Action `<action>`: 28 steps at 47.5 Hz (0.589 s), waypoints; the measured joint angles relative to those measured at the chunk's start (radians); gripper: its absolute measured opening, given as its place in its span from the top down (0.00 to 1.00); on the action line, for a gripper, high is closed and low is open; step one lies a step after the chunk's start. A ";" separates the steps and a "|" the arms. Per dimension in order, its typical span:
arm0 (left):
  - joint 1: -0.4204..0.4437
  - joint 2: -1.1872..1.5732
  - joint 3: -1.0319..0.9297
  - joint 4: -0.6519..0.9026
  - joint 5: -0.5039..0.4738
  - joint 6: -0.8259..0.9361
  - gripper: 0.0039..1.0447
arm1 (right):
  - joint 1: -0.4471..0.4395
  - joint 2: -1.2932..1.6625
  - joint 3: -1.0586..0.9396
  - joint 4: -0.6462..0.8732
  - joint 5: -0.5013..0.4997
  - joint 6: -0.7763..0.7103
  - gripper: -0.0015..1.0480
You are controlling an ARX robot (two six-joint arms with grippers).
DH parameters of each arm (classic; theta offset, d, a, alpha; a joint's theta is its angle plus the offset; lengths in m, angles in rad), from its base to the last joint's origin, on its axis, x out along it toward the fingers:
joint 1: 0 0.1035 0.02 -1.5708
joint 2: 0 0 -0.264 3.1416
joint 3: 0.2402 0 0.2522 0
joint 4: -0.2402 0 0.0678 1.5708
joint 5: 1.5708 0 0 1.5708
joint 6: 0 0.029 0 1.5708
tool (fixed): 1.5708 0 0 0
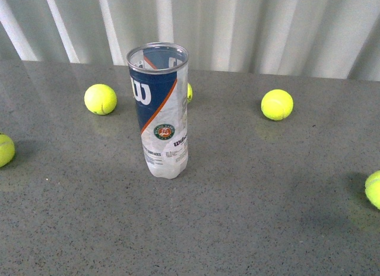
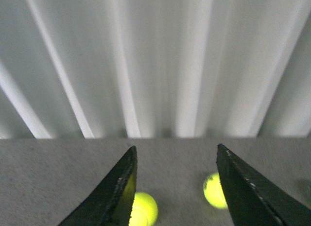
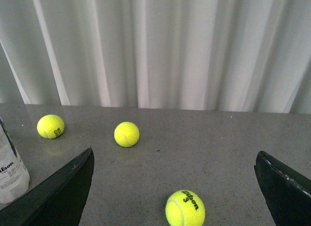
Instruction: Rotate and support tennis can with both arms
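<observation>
The clear plastic tennis can (image 1: 158, 110) with its blue-and-white label stands upright, centre frame, on the grey tabletop (image 1: 267, 216). Both grippers' fingers are spread, empty. Approach from opposite sides, squeezing lightly.

Tennis can (image 1: 159, 110) upright on grey table (image 1: 267, 216); yellow balls (image 1: 277, 104) scattered around.

one tennis can (image 1: 159, 113), five tennis balls (image 1: 100, 99)
</observation>
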 joint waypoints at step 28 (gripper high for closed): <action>0.148 -0.413 -0.641 0.254 0.130 -0.020 0.97 | 0.000 0.000 0.000 0.000 -0.005 0.000 0.07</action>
